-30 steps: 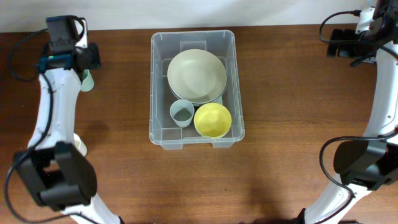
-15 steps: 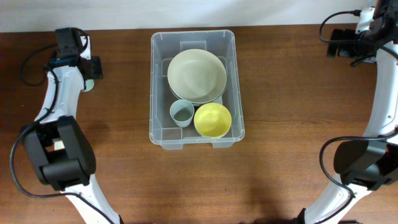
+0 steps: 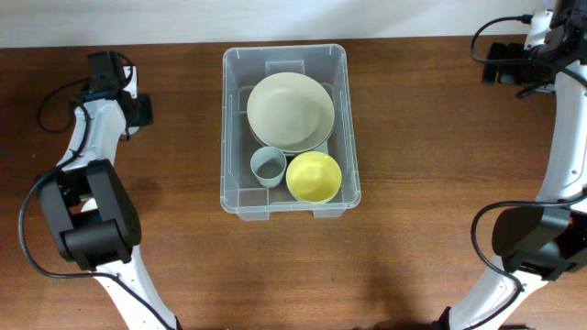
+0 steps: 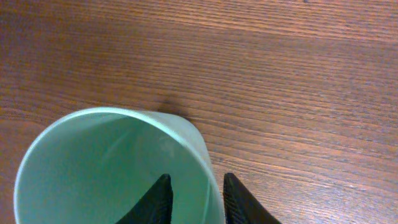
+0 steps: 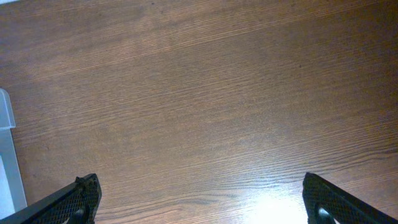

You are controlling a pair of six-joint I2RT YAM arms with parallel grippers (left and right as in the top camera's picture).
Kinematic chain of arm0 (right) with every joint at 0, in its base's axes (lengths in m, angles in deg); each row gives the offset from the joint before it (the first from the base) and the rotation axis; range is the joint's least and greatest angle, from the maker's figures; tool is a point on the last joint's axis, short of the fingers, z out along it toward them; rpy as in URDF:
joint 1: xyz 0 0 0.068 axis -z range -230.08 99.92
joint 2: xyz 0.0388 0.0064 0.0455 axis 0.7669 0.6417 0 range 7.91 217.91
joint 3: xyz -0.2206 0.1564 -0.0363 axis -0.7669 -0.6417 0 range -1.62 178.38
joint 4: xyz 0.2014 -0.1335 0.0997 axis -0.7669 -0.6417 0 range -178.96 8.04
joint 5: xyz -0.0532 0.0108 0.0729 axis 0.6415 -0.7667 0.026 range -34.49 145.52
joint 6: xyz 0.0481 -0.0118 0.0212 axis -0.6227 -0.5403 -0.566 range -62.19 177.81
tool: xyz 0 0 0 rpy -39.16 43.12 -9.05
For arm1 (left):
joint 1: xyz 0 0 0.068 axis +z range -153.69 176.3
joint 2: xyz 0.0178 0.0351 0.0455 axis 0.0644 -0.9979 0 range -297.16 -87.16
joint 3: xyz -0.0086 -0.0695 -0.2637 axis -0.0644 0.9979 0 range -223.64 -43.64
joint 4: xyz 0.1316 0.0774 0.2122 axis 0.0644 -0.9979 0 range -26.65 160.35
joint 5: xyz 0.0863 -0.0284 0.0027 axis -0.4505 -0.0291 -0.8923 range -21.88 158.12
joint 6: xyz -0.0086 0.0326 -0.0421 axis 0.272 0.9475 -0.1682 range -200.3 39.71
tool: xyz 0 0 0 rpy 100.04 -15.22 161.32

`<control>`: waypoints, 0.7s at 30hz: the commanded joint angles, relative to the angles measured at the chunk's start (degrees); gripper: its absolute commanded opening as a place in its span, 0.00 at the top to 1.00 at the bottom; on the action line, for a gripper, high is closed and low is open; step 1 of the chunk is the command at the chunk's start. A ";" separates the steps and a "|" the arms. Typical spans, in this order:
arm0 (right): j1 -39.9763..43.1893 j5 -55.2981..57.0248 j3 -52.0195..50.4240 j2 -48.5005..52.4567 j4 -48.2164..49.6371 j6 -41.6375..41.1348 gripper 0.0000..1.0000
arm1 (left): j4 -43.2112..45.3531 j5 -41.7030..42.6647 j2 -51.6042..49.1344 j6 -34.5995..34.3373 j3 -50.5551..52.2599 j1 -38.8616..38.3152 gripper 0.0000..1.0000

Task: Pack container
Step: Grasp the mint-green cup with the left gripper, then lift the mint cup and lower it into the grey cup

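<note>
The left fingers [image 4: 158, 202] have been narrowed astride the mint cup [image 4: 93, 162] wall, far left; a firm grip cannot be told. The right fingers [image 5: 74, 199] are spread, empty.

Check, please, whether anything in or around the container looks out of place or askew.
Nothing looks spilled or damaged. The mint cup and a white item are outside the container, the cup upright on the table, with the left gripper straddling its wall.

A brown wood-grain table [image 3: 440, 183] runs up to a white strip [image 3: 275, 18] along its far edge.
</note>
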 commanded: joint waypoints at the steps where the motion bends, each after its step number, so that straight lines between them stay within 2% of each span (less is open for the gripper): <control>1: 0.11 -0.33 0.48 -1.16 0.00 -0.50 0.01 | 0.13 0.39 -0.46 0.35 -0.98 0.50 0.83; 4: 0.11 -0.33 0.48 -1.16 0.00 -0.52 0.01 | 0.11 0.37 -0.46 0.37 -0.98 0.50 0.87; 5: 0.11 -0.31 0.48 -1.16 0.00 -0.50 0.01 | 0.13 0.35 -0.46 0.37 -0.98 0.50 0.95; 6: 0.11 -0.33 0.48 -1.16 0.00 -0.50 0.01 | 0.13 -0.09 -0.46 0.37 -0.98 0.50 0.99; 13: 0.11 -0.33 0.48 -1.16 0.00 -0.52 0.01 | -1.33 -6.80 -0.07 0.37 -2.73 0.39 0.99; 18: 0.11 -0.33 0.48 -1.16 0.02 -0.50 0.01 | -14.93 -4.96 4.37 0.24 -12.28 -1.53 0.99; 21: 0.11 -0.33 0.48 -1.16 0.00 -0.50 0.01 | -29.14 2.84 8.92 -0.33 -19.98 -5.07 0.99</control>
